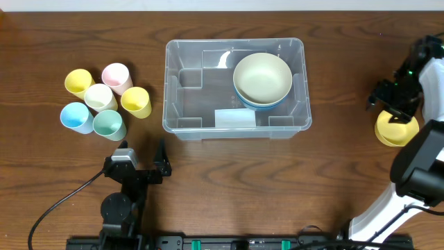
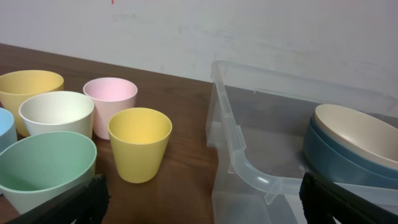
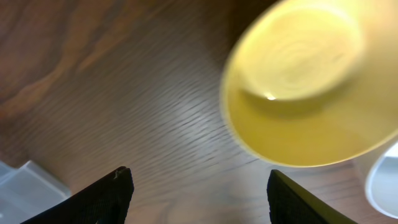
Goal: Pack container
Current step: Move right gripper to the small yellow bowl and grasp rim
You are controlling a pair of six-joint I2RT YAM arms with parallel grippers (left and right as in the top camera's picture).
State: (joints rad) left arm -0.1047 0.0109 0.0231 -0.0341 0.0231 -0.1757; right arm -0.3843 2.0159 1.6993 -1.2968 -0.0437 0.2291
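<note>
The container is a large clear bin in the middle of the table. In its right half a cream bowl is nested in a blue one. A yellow bowl sits on the table at the far right. My right gripper hovers just behind it, open with only bare wood between its fingers. In the right wrist view the yellow bowl lies ahead of the right gripper, toward its right finger. My left gripper stands open and empty near the front, between the cups and the container's rim.
Several cups cluster at the left: yellow, pink, cream, green, blue and another yellow. A white rim shows beside the yellow bowl. The right arm's white base stands at the front right.
</note>
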